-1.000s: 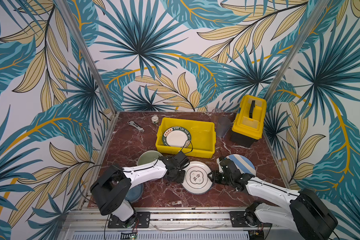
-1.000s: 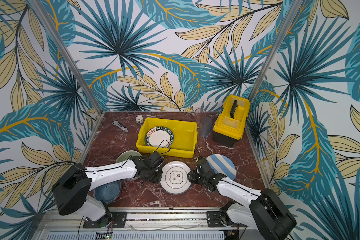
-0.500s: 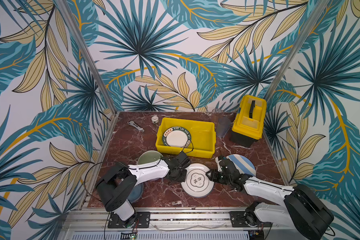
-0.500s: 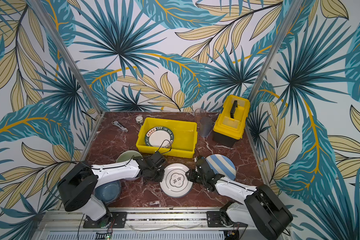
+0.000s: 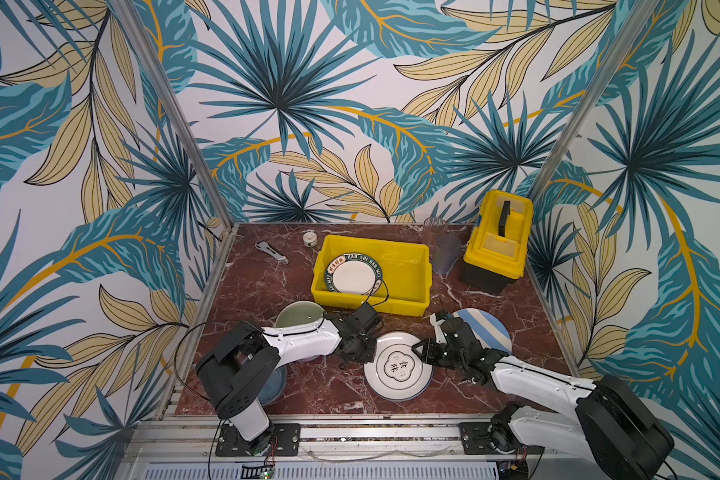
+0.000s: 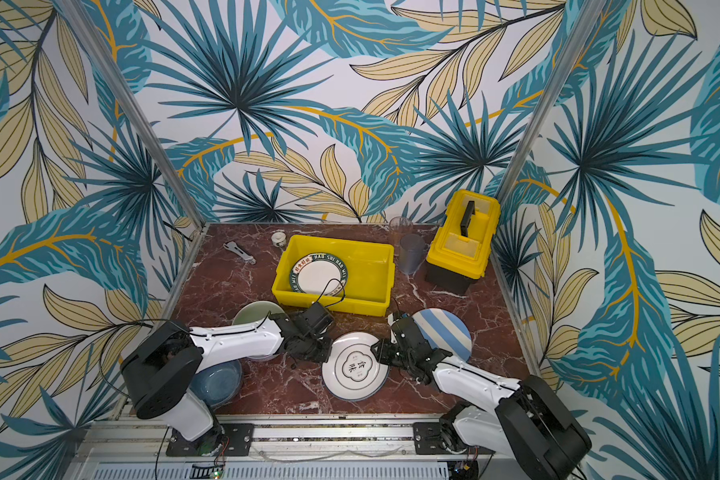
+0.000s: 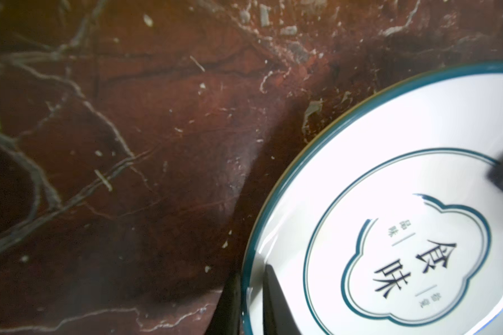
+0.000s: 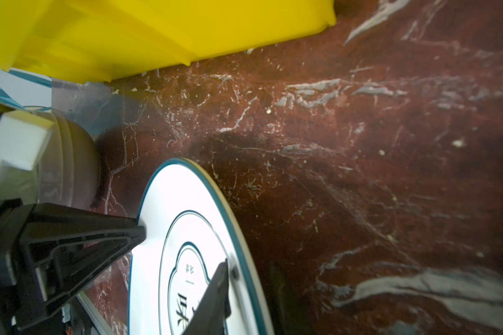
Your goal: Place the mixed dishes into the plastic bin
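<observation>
The left gripper point(image 5: 370, 353) is clamped on the left rim of the white plate point(image 5: 398, 370) with black letters. The right gripper point(image 5: 421, 350) is closing on its right rim. The plate is over the worktop point(image 5: 321, 388), just in front of the yellow bin point(image 5: 391, 302) and outside it.

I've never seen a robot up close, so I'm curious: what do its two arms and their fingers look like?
The left arm and the right arm both have smooth white tube-like shells between bulky black joint housings. Each ends in a black wrist with black wedge-shaped fingers that have triangular cut-outs. A thin black cable loops off the left wrist. No logos are readable.
</observation>
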